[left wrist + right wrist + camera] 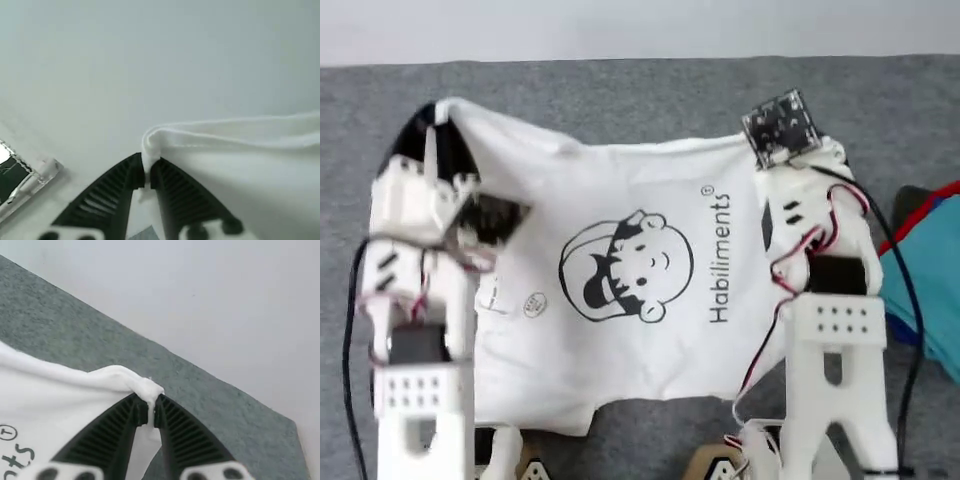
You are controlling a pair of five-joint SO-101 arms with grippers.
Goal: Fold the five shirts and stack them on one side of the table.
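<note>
Clenched on a bunched corner of the white shirt (620, 190), the left hand (146, 172) holds that cloth up off the grey tabletop (620, 100). The right hand (151, 407) is pinched shut the same way on another corner. Both grasps sit on the shirt's far edge, one at each end. The shirt's long axis runs from arm to arm, its print lying sideways, and the rest of the cloth spreads toward the arm bases. Folding it, I judge, means both hands carrying that far edge together toward the near edge. Count: two arms, one white shirt, one blue-green garment (925, 290) beyond the shirt's right end.
</note>
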